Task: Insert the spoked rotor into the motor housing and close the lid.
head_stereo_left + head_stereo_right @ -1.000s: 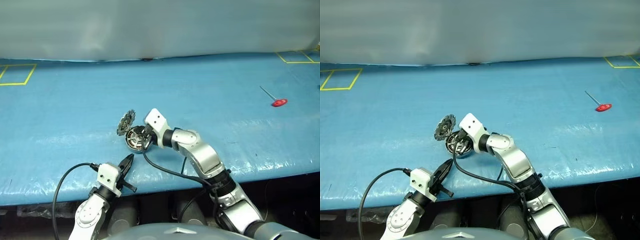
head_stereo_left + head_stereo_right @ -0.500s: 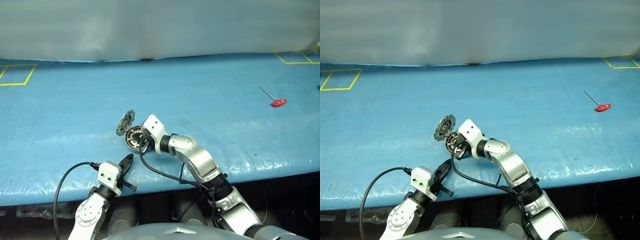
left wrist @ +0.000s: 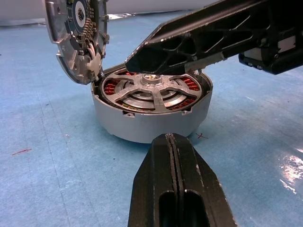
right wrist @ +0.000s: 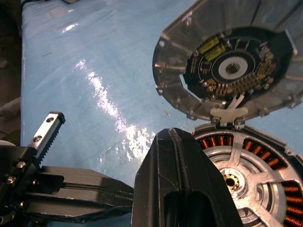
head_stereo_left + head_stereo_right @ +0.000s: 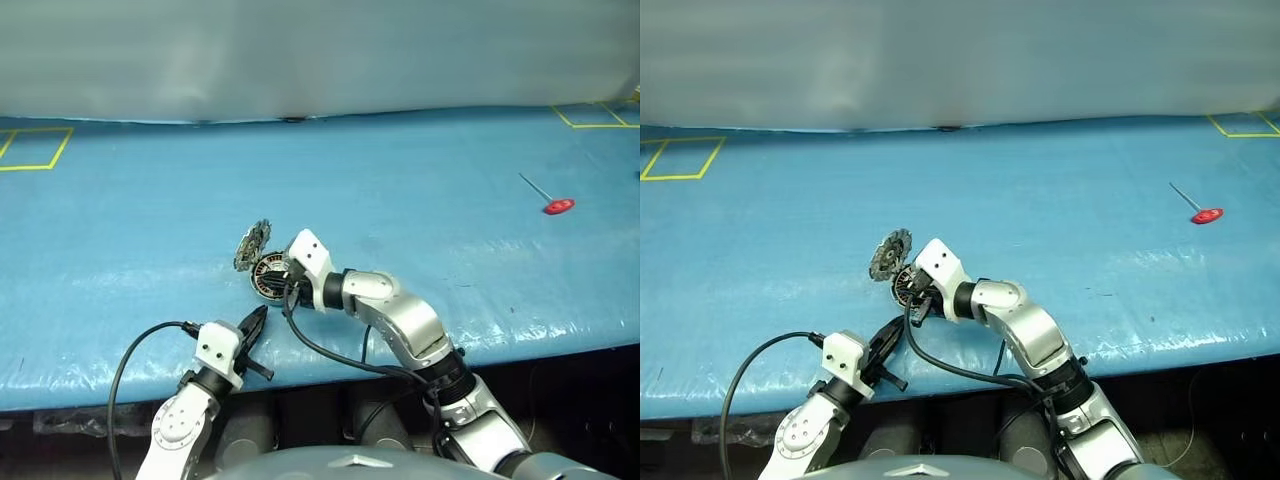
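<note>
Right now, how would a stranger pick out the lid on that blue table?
On the blue table, near its front edge, sits the motor housing, a grey cup showing copper windings. The lid stands open at its rim: the only upright disc, with ribbed metal around a dark centre.

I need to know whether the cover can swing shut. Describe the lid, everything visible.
The lid is a round silvery-grey metal cover, standing open, tilted up at the far left edge of the motor housing and joined to it by a small hinge-like tab. Its inner face shows ribs, a dark ring with fine contacts and a central hole. The shut right gripper reaches over the housing, next to the lid.
</note>
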Robot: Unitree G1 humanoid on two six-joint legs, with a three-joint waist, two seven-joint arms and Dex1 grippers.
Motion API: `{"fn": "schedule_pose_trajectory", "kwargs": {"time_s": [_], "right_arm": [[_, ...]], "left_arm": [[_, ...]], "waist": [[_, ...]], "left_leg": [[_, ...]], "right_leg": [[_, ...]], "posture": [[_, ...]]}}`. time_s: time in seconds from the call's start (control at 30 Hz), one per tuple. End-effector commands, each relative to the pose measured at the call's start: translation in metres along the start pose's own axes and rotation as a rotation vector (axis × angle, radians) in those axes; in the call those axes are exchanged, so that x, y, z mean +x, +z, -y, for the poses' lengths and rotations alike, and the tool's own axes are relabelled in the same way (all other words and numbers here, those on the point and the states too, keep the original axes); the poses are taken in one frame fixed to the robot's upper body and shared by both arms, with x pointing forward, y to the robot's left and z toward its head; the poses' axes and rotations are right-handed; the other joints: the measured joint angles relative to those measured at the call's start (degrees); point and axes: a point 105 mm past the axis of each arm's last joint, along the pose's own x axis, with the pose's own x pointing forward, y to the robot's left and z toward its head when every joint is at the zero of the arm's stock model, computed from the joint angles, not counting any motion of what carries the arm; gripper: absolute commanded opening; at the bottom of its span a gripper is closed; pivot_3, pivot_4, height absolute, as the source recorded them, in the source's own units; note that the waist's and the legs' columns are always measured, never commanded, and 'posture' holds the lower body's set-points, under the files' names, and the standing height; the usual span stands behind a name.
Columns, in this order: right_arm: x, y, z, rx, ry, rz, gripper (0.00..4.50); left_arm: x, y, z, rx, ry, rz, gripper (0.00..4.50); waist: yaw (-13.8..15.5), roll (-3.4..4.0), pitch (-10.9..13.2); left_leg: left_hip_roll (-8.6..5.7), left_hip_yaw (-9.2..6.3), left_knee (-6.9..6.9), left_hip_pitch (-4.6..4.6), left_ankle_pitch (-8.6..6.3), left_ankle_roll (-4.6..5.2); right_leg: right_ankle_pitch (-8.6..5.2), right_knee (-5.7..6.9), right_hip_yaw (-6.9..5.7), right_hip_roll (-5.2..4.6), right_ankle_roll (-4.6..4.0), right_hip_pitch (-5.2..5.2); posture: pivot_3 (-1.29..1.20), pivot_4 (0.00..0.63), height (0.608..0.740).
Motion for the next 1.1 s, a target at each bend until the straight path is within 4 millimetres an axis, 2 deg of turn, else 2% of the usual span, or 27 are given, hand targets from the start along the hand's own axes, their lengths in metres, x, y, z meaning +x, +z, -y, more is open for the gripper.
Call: {"fn": "schedule_pose_trajectory", "kwargs": {"time_s": [0.03, 0.33, 0.5, 0.67, 0.73, 0.9, 1.0, 1.1], "right_arm": [[-0.012, 0.028, 0.000, -0.057, 0.004, 0.090, 0.02], [-0.045, 0.024, 0.015, -0.134, -0.089, 0.055, 0.02], [-0.057, 0.010, 0.019, -0.142, -0.165, 0.063, 0.02], [-0.060, -0.013, 0.013, -0.105, -0.188, 0.082, 0.02], [-0.060, -0.020, 0.012, -0.112, -0.199, 0.073, 0.02], [-0.060, -0.017, 0.009, -0.094, -0.218, 0.117, 0.02], [-0.062, -0.017, 0.010, -0.086, -0.237, 0.131, 0.02], [-0.064, -0.018, 0.011, -0.082, -0.254, 0.133, 0.02]], "left_arm": [[0.000, 0.012, 0.001, 0.020, 0.000, 0.044, 0.00], [-0.001, 0.017, -0.006, 0.043, 0.029, 0.046, 0.00], [-0.009, 0.023, -0.018, 0.051, 0.094, 0.072, 0.00], [-0.021, 0.033, -0.040, 0.055, 0.201, 0.125, 0.00], [-0.031, 0.034, -0.056, 0.073, 0.265, 0.116, 0.00], [-0.046, 0.045, -0.100, 0.121, 0.422, 0.124, 0.00], [-0.046, 0.057, -0.124, 0.134, 0.475, 0.145, 0.00], [-0.031, 0.066, -0.142, 0.081, 0.437, 0.159, 0.00]], "waist": [[0.07, 0.00, 0.00], [0.07, -0.03, 0.01], [0.03, -0.07, 0.02], [0.11, -0.14, 0.04], [0.09, -0.16, 0.05], [0.11, -0.24, 0.08], [0.42, -0.36, 0.10], [0.58, -0.43, 0.06]], "left_leg": [[0.00, 0.00, 0.00, 0.00, 0.00, 0.00], [0.00, -0.01, 0.00, -0.02, 0.00, 0.00], [0.03, -0.01, -0.03, -0.01, 0.00, 0.00], [0.02, -0.01, -0.02, -0.02, 0.00, 0.00], [0.03, -0.01, -0.01, -0.01, 0.00, 0.00], [0.09, 0.00, 0.01, 0.01, 0.00, -0.01], [0.09, -0.07, 0.02, 0.00, 0.02, -0.03], [0.04, -0.09, 0.06, 0.03, 0.02, -0.03]], "right_leg": [[0.00, 0.00, 0.00, 0.00, 0.00, 0.00], [-0.02, -0.01, -0.02, -0.02, -0.02, 0.01], [-0.06, -0.01, -0.01, 0.03, -0.02, 0.00], [-0.13, -0.03, -0.01, 0.01, 0.11, 0.01], [-0.18, -0.03, -0.01, 0.01, 0.18, 0.01], [-0.20, -0.02, -0.01, 0.07, 0.21, 0.00], [-0.19, -0.02, -0.09, 0.07, 0.19, 0.00], [-0.16, -0.02, -0.10, 0.02, 0.19, 0.05]], "posture": [[0.00, 0.150, 0.740], [0.00, 0.150, 0.740], [0.00, 0.150, 0.740], [0.00, 0.150, 0.740], [0.00, 0.150, 0.740], [0.00, 0.150, 0.740], [0.00, 0.150, 0.740], [0.00, 0.150, 0.740]]}}
